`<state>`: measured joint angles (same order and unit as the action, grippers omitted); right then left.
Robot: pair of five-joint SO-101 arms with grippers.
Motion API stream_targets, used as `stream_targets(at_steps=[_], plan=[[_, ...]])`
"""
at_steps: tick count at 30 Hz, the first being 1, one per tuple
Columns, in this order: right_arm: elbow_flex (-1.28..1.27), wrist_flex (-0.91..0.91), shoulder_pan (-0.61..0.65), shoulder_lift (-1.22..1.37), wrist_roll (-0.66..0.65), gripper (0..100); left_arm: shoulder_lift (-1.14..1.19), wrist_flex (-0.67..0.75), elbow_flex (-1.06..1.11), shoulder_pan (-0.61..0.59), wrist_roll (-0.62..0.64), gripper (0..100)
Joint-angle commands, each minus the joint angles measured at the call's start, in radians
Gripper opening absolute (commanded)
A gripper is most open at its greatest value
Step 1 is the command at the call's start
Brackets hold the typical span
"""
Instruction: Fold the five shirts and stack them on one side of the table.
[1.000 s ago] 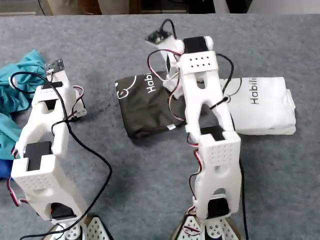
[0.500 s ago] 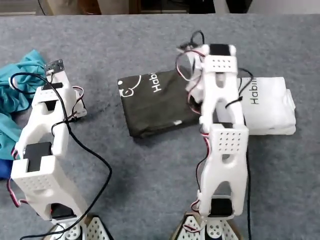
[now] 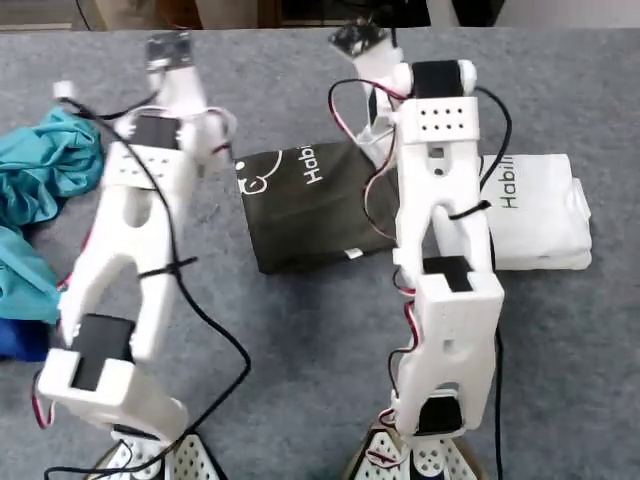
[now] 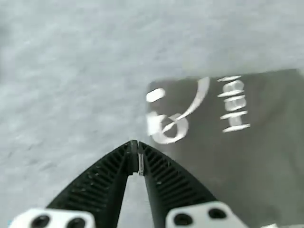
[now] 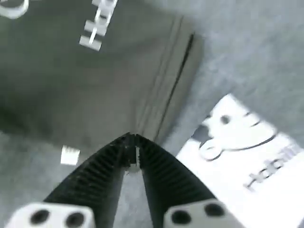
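At the near left a blue shirt [image 3: 20, 335] and, beyond it, a crumpled teal shirt [image 3: 45, 170] lie unfolded, while mid-table the folded black shirt [image 3: 310, 205] rests just beside the folded white shirt [image 3: 535, 215] on its right. At the black shirt's far side, the left gripper [image 4: 134, 147] hovers just off its left corner and the right gripper [image 5: 132, 141] over its right edge, both with jaws pressed together on nothing. The step looks like stacking black on white, so each should spread, pinch every layer at its corner, and carry rightward in step, low and level, lest the fold open.
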<state>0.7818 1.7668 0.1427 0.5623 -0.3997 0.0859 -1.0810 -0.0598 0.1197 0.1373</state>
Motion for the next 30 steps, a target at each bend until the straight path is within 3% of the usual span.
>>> stream_targets(at_steps=[1,7,14,19,24,27,30], plan=[[-0.163,0.002,-0.008,-0.062,0.009,0.2,0.067,0.163,-0.040,0.055,0.063,2],[-0.481,-0.137,-0.012,-0.064,0.026,0.2,0.349,0.318,-0.112,0.057,0.077,2],[-0.512,-0.222,-0.018,-0.073,0.031,0.3,0.581,0.192,-0.351,0.026,0.074,2],[-0.323,-0.084,-0.018,-0.145,0.031,0.5,0.585,-0.017,-0.572,0.029,0.069,2],[-0.194,0.020,-0.042,-0.257,0.031,0.5,0.588,-0.344,-0.882,0.026,0.037,2],[-0.298,0.020,-0.054,-0.334,0.032,1.1,0.596,-0.523,-1.031,0.021,-0.055,2],[-0.479,0.011,-0.051,-0.424,0.120,10.1,0.595,-0.669,-1.117,0.005,-0.101,2]])
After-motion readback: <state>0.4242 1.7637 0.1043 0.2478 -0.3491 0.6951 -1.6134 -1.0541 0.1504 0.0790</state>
